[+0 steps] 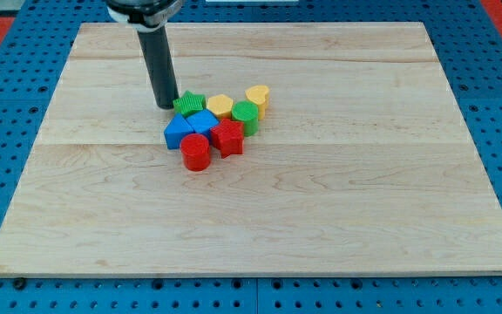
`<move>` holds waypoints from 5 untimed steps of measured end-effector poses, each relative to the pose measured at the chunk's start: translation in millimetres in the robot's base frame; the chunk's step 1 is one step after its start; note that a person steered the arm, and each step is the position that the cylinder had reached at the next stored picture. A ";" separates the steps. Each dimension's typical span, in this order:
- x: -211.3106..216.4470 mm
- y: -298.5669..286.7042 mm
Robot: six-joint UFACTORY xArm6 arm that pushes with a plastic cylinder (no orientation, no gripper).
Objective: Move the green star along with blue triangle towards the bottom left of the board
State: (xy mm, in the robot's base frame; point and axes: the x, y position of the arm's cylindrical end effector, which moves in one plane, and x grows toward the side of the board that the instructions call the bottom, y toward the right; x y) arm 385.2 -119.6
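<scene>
The green star [189,103] lies at the upper left of a tight cluster of blocks near the board's middle. The blue triangle [178,132] lies just below it, at the cluster's left edge. My tip [166,105] rests on the board right beside the green star's left side, touching or nearly touching it, and above the blue triangle. The dark rod rises from the tip toward the view's top.
The cluster also holds a blue cube [204,121], a yellow hexagon [220,106], a yellow heart [257,95], a green cylinder [245,114], a red star [228,137] and a red cylinder [195,153]. The wooden board [251,227] sits on a blue pegboard.
</scene>
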 end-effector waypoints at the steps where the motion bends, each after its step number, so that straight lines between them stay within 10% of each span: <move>1: 23.5 -2.5; 5: -17.4 28.4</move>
State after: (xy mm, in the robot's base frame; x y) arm 367.9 -91.1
